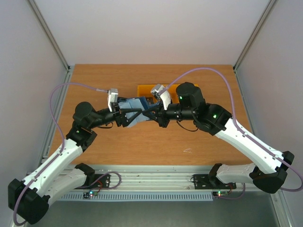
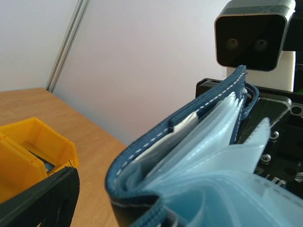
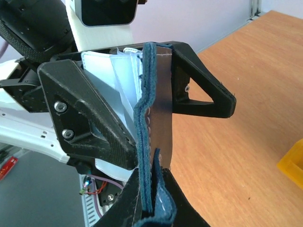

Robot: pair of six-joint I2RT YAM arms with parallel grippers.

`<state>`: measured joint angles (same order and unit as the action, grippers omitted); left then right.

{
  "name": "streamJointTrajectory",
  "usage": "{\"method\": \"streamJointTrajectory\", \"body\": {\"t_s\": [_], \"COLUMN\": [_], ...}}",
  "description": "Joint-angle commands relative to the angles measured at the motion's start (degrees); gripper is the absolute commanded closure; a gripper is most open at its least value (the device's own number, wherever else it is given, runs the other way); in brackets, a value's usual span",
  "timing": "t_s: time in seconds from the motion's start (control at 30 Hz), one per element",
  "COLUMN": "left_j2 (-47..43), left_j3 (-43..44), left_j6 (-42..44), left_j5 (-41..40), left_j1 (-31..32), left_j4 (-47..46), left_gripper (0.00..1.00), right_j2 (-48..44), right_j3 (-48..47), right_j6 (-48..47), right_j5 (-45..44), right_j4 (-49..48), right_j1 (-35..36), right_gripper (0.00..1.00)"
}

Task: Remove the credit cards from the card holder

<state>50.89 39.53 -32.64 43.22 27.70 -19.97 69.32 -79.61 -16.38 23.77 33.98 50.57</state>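
Observation:
The dark navy card holder (image 1: pixel 134 105) hangs open above the table's middle, between both arms. My right gripper (image 3: pixel 156 208) is shut on its stitched cover edge and snap tab (image 3: pixel 163 198). My left gripper (image 3: pixel 177 130) is open and straddles the holder: one finger (image 3: pixel 90 118) stands against the clear blue-grey sleeves (image 2: pixel 213 156), the other finger (image 3: pixel 199 90) just outside the cover. In the left wrist view one left finger (image 2: pixel 42 201) stands apart from the holder (image 2: pixel 142 156). A pale flat edge (image 2: pixel 187 120) sits in the cover pocket. I cannot make out the credit cards.
An orange bin (image 1: pixel 142 87) stands on the wooden table just behind the grippers, and in the left wrist view something dark lies in the bin (image 2: pixel 33 137). The orange bin (image 3: pixel 293 163) is also at the right wrist view's right edge. White walls close in three sides.

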Motion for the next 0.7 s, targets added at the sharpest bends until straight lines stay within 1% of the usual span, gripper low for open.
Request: {"method": "streamJointTrajectory", "body": {"t_s": [0.0,0.1,0.17,0.2,0.23,0.37,0.47,0.5,0.53,0.67], "left_j2": [-0.45,-0.14,0.03,0.08,0.16,0.43,0.44,0.5,0.52,0.69], "left_j3": [0.13,0.18,0.16,0.18,0.15,0.17,0.09,0.11,0.07,-0.01], "left_j6": [0.01,-0.43,-0.66,-0.74,-0.75,-0.52,-0.24,-0.23,-0.23,-0.3], "left_j5": [0.91,-0.16,-0.89,-1.02,-0.82,-0.33,-0.4,-0.46,-0.5,-0.14], "left_j1": [0.07,-0.1,-0.19,-0.19,-0.19,-0.28,-0.37,-0.37,-0.44,-0.46], "left_j4": [-3.3,-3.14,-2.75,-2.63,-2.73,-2.68,-2.54,-2.45,-2.46,-2.7], "left_gripper": [0.16,0.16,0.21,0.27,0.35,0.77,0.96,0.99,1.0,1.0], "right_j2": [0.8,1.02,1.23,1.32,1.43,1.14,-0.29,-0.85,-1.46,-4.14], "right_j3": [-1.51,-1.59,-1.6,-1.6,-1.6,-1.19,-0.05,0.43,0.83,2.66], "right_j6": [-3.01,-3.49,-3.92,-4.18,-4.61,-5.73,-5.88,-5.98,-6.1,-6.03], "right_j5": [-1.29,-1.54,-1.23,-0.65,0.12,2.1,2.6,3.14,3.72,3.41], "right_j4": [1.71,2.35,2.71,2.9,3.12,3.15,1.82,1.06,0.42,-1.44], "right_j1": [1.19,1.33,1.61,1.7,1.79,2.25,2.26,2.26,2.26,1.9], "right_gripper": [0.99,0.99,0.99,0.99,0.99,0.99,0.99,0.99,0.97,0.8]}}
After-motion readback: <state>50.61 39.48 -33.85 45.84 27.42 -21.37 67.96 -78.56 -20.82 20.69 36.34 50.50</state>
